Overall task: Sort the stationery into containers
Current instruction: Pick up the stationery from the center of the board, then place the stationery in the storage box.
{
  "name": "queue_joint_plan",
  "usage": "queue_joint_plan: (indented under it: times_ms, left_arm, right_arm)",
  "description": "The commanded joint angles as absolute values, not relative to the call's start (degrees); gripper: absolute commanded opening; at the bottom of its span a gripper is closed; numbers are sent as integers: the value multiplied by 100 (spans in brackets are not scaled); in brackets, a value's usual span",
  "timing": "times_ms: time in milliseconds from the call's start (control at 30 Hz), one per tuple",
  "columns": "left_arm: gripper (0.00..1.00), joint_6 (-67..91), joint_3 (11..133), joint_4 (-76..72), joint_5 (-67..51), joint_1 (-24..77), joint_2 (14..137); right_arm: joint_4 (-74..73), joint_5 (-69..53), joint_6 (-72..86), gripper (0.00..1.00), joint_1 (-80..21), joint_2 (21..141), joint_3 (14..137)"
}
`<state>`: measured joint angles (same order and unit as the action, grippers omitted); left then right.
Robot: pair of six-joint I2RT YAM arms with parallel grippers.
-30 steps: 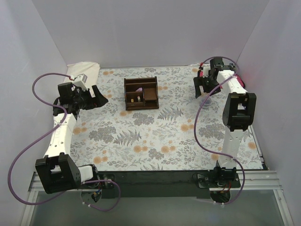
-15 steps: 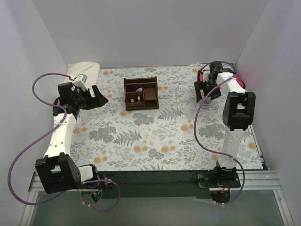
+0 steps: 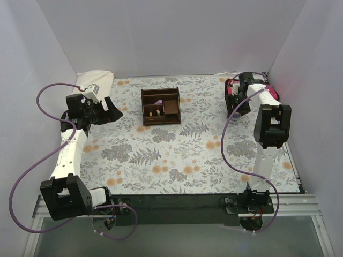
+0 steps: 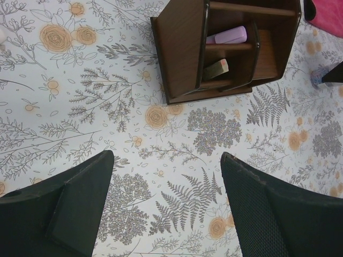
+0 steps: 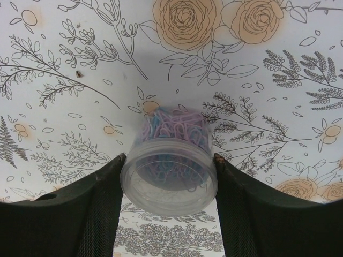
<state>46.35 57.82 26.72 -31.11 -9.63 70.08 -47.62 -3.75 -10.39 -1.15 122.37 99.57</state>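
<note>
Right wrist view: a clear jar of paper clips is at the far right of the flowered table. The right gripper has both fingers pressed against the jar's sides. The wooden organizer sits far centre, holding a pink eraser and a tan block. The left gripper hangs wide apart and empty at far left.
</note>
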Motion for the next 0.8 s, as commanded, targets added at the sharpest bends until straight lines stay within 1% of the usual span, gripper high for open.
queue_joint_plan:
  times_ms: [0,33,67,167,267,300,367,400,533,667,767]
  left_arm:
    - [79,4623,5862,2628,-3085,-949,6891]
    - [79,4623,5862,2611,-3085,-958,6873]
    - [79,4614,5854,2602,-3085,-958,6856]
    - [79,4562,5836,2549,-3067,-949,6820]
    - [79,4474,5853,2496,-2971,-958,6759]
    - [79,4448,5862,2496,-2901,-949,6750]
    - [79,4439,5888,2479,-2874,-958,6741]
    - [79,4465,5906,2479,-2883,-958,6741]
    - [79,4509,5968,2496,-2962,-958,6724]
    - [79,4483,5968,2593,-2962,-958,6592]
    - [79,4465,5880,2663,-2953,-949,6434]
  right_arm:
    - [-4729,-351,-1142,38,-105,12015,9993]
    - [-4755,-378,-1160,28,-105,11962,10019]
    - [-4764,-291,-1178,2,-123,11901,10054]
    - [-4921,-386,-1274,1,-325,11541,10204]
    - [-5167,-545,-1554,1,-807,11119,10388]
    - [-5229,-588,-1721,1,-1191,10953,10467]
    - [-5378,-624,-2055,1,-1641,10820,10651]
    - [-5431,-641,-2413,1,-2096,10758,10731]
    - [-5668,-825,-2881,1,-2864,10915,11362]
    - [-6011,-616,-3593,1,-3418,11372,12512]
    - [-6064,-387,-4165,1,-3726,11671,12770]
